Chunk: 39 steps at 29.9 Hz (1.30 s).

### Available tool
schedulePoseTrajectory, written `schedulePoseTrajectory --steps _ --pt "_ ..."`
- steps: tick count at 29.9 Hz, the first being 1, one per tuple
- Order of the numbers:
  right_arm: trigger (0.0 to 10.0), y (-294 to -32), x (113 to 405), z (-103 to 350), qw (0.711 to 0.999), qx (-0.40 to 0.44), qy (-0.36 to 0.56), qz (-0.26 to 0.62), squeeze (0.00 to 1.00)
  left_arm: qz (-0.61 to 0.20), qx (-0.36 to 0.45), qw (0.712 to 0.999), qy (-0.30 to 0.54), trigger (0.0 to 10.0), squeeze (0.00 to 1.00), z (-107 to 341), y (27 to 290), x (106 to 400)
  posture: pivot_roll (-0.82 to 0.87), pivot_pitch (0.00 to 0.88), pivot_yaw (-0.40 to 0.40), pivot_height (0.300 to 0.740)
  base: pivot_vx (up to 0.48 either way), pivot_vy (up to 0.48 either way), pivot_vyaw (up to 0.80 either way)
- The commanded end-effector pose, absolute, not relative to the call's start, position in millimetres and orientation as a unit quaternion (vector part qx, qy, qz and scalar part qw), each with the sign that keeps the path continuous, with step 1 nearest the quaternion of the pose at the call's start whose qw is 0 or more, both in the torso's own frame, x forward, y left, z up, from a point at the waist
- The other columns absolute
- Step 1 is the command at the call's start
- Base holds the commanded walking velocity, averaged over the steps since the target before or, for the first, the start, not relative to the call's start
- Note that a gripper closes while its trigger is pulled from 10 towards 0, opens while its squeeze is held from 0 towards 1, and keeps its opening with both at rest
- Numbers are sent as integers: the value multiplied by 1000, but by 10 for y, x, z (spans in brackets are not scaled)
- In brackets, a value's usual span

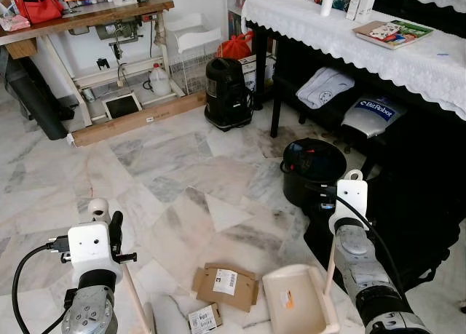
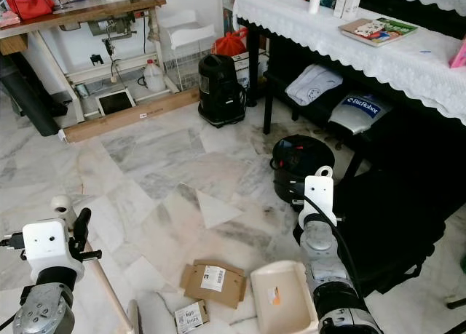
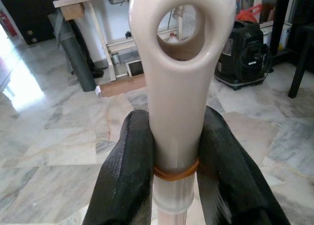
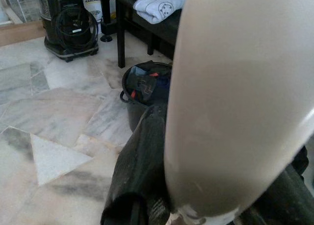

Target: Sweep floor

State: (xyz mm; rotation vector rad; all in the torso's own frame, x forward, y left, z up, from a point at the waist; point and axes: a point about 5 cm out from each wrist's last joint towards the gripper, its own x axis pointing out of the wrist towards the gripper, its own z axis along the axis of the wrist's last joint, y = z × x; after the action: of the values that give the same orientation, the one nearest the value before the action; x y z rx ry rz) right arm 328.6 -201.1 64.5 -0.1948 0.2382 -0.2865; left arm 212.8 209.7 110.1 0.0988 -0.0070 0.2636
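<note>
The cream plastic broom handle (image 3: 179,102), with an oval hanging hole at its tip and a rubber band around its shaft, stands clamped between the two black fingers (image 3: 125,181) of the left hand (image 1: 102,228) at the lower left of the frame, its shaft slanting down toward the marble floor (image 1: 160,167). At the lower right, the right hand (image 1: 348,196) grasps the upright cream handle (image 4: 235,102) of the cream plastic dustpan (image 1: 295,301), whose open tray rests on the floor at the bottom centre, just left of that arm. Just left of the tray lies a flattened brown cardboard piece with a white label (image 1: 226,284), and a smaller labelled cardboard scrap (image 1: 204,319) sits below it. A black round bin (image 1: 313,170) stands on the floor above the right hand. Further up, a black canister vacuum cleaner (image 1: 227,92) stands near a wooden sewing surface (image 1: 87,17) in the upper left, and a lace-covered surface (image 1: 408,57) carrying books occupies the upper right.
</note>
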Motion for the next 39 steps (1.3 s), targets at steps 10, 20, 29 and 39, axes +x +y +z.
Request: schedulePoseTrajectory --steps 10,20,29,39 --pt "10000 -1981 3277 580 972 -106 153 -142 0 137 58 989 -5 10000 0 1127 2154 2111 -127 84 56 740 0 0 0" --pt "10000 -1840 3321 613 984 -43 135 -105 0 133 53 990 0 10000 0 1118 2145 2109 -121 86 57 740 0 0 0" --pt "10000 -1740 3321 580 987 -32 140 -76 0 125 44 991 13 10000 0 1084 2128 2108 -119 87 59 740 0 0 0" --pt "10000 -1704 3324 571 988 -30 141 -64 0 114 49 991 47 10000 0 1000 2150 2088 -116 87 58 740 0 0 0"
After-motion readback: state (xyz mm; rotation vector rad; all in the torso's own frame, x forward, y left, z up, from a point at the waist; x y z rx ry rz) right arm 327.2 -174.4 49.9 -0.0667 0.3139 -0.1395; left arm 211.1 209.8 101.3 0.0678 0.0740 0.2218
